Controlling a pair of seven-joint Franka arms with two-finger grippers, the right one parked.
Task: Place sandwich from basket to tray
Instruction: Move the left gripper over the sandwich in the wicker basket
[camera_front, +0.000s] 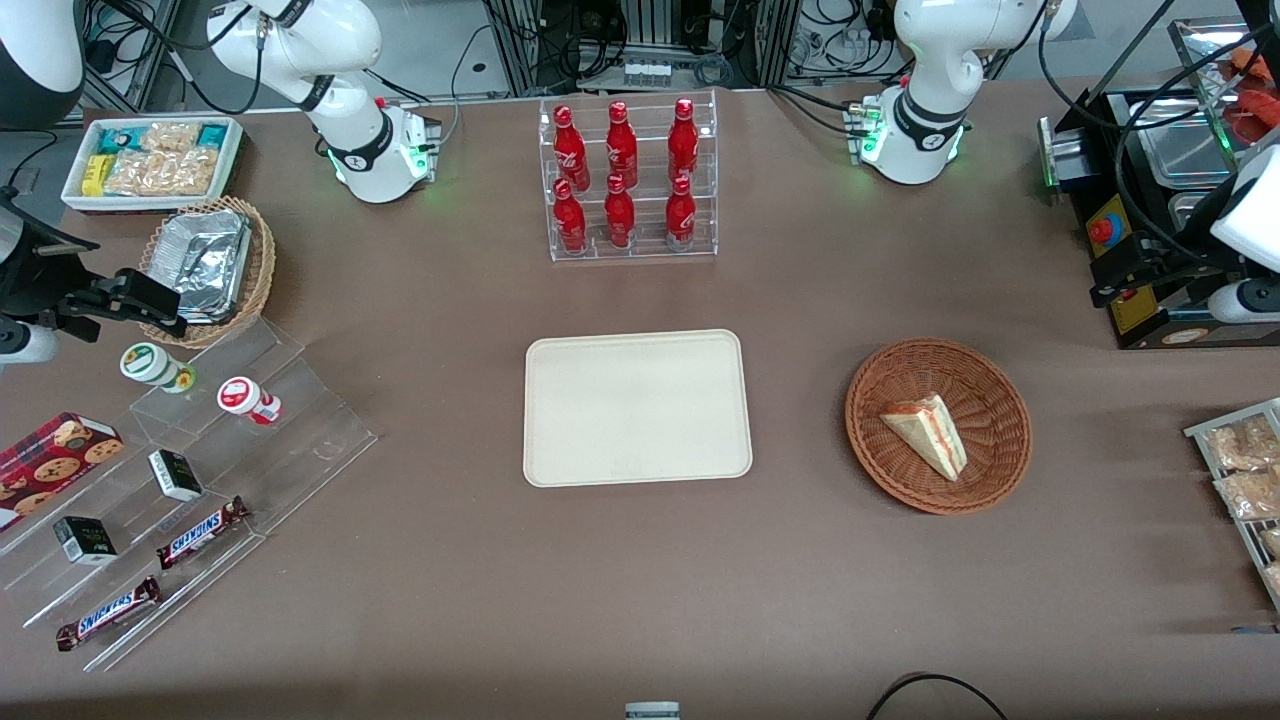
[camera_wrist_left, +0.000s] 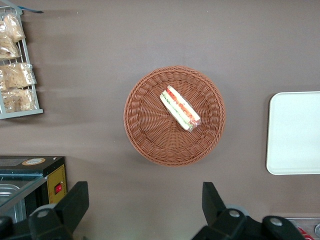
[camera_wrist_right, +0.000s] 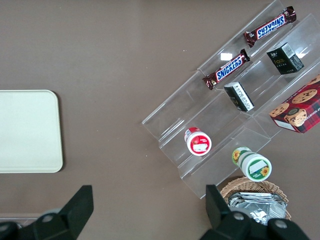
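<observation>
We are getting ready to pick up the sandwich (camera_wrist_left: 180, 108). Our gripper (camera_wrist_left: 145, 202) is hanging high up over the table, and its two fingers are spread wide apart with nothing between them. The sandwich is lying well below the gripper, inside the round brown basket (camera_wrist_left: 145, 145), a bit off from the basket's middle.

To do this step well, we think we should be moving across until we are over the sandwich first, then straight down. The sandwich is a soft wedge, so we are guessing a gentle squeeze on its flat bread sides is best. A hard squeeze could squash it. It is sitting at a slant, so we may need to be turning the gripper to line up with it. We should also be keeping the fingers away from the woven wall of the basket.

The basket is holding only the one sandwich. The cream tray (camera_wrist_left: 295, 132) is lying flat on the table beside the basket, well apart from it, and nothing is on it.
</observation>
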